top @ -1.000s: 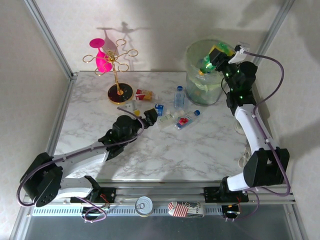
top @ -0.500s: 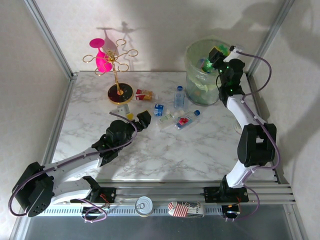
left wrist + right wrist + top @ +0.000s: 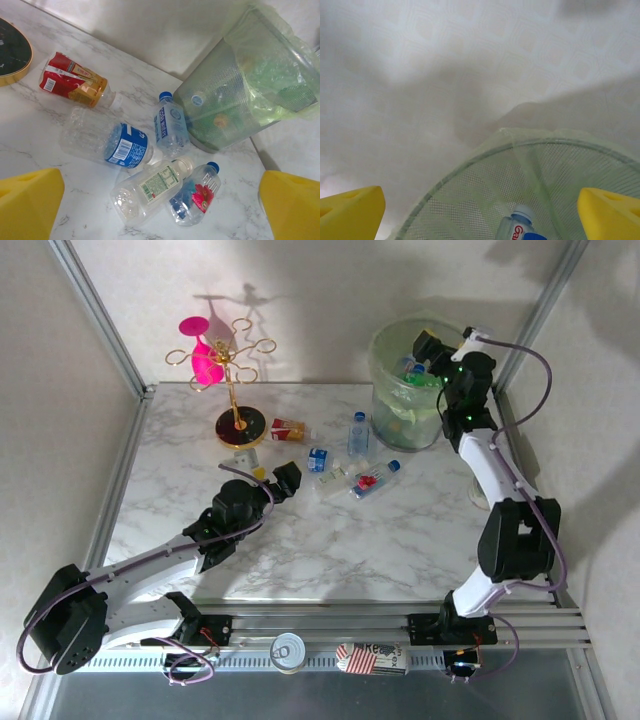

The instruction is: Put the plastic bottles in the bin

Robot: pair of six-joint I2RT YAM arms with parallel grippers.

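The top external camera looks down from high behind the near edge over the whole worktop. The left wrist camera sits low, close to the plastic bottles, facing the bin. The right wrist camera hangs just over that bin, shared by all three views, facing the wall.

The round wire-mesh bin lined with a pale green plastic bag stands at the far right corner of the white marble surface with a clear plastic bottle inside it, and the gold wire stand with one pink glass stands at the far left. Between them, a blue-capped clear bottle lies just left of the bin. A red-labelled bottle lies just right of the stand's base, and three more lying bottles form a loose row nearer than those two.
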